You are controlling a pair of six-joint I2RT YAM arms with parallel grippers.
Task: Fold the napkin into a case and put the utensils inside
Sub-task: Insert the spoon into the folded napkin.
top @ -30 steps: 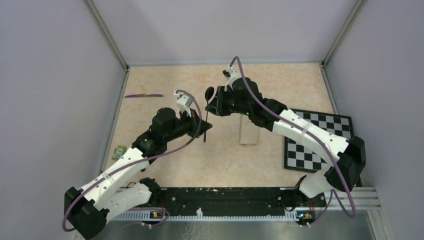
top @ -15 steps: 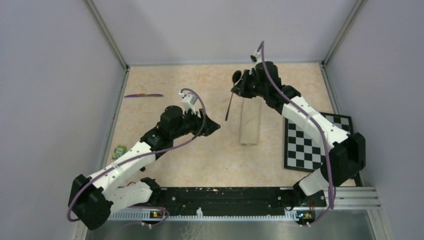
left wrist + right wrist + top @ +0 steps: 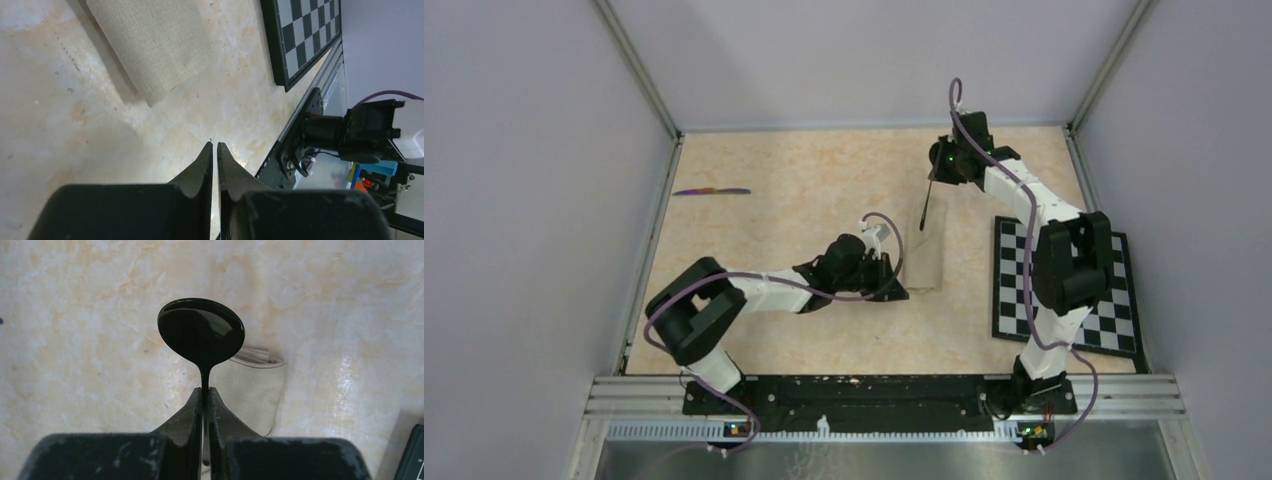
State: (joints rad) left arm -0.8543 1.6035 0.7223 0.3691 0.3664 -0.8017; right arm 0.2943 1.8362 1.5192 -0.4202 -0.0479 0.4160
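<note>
**Case folded, spoon held at its mouth, knife not yet fetched**

The right end effector (image 3: 205,392) is clamped on the thin neck of the black spoon (image 3: 201,332), just below the round bowl. Its two fingers press flat on the handle, with nothing else between them. From above, it hangs over the far part of the tabletop (image 3: 794,180). The spoon's handle slants down from it toward the far end of the case (image 3: 926,255). Whether the handle tip touches the cloth cannot be told. In the right wrist view, the case's layered end shows just behind the spoon.

The left end effector (image 3: 215,145) has its fingers almost together, with only a thin slit between them, and it holds nothing. It sits low over the tabletop, just beside the near left corner of the case. It does not appear to touch the case.

The folding looks finished. The case lies as a narrow beige oblong running near to far, between the left arm and the checkerboard (image 3: 1064,290). Neither utensil is inside yet. The purple knife (image 3: 711,191) lies well apart, by the far left edge of the tabletop. By my reading, the task is about halfway done. The spoon has yet to go in, and the knife has yet to be fetched and slid in beside it.
</note>
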